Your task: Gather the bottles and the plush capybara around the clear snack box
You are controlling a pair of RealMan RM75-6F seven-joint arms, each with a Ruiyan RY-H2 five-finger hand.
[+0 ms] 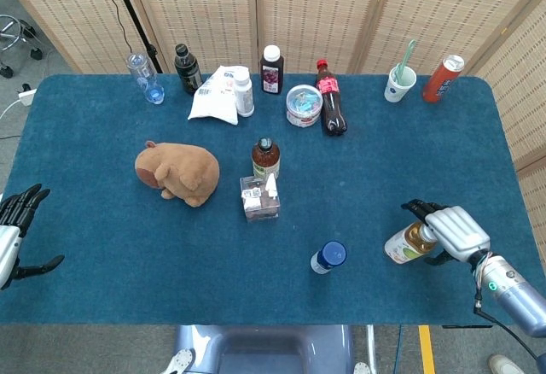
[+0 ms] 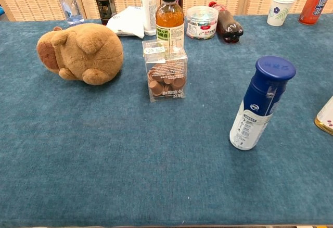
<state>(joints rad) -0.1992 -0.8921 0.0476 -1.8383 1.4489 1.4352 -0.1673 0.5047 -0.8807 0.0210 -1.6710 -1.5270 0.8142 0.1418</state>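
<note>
The clear snack box [image 1: 259,198] [image 2: 165,71] stands mid-table. An amber tea bottle [image 1: 265,157] [image 2: 169,17] stands right behind it, and the plush capybara [image 1: 179,172] [image 2: 80,52] lies to its left. A blue-capped white bottle [image 1: 328,257] [image 2: 261,103] stands apart at the front right. My right hand [image 1: 456,231] curls over the neck of an upright pale bottle [image 1: 403,244] [image 2: 325,116] near the front right edge. My left hand [image 1: 12,236] hovers at the table's left edge, fingers spread, holding nothing.
Along the back stand a clear water bottle [image 1: 145,78], a dark bottle [image 1: 187,68], a white bag [image 1: 215,96], a white bottle [image 1: 244,90], a juice bottle [image 1: 271,69], a round tin [image 1: 304,105], a cola bottle [image 1: 330,101], a cup [image 1: 398,82] and a red bottle [image 1: 442,78].
</note>
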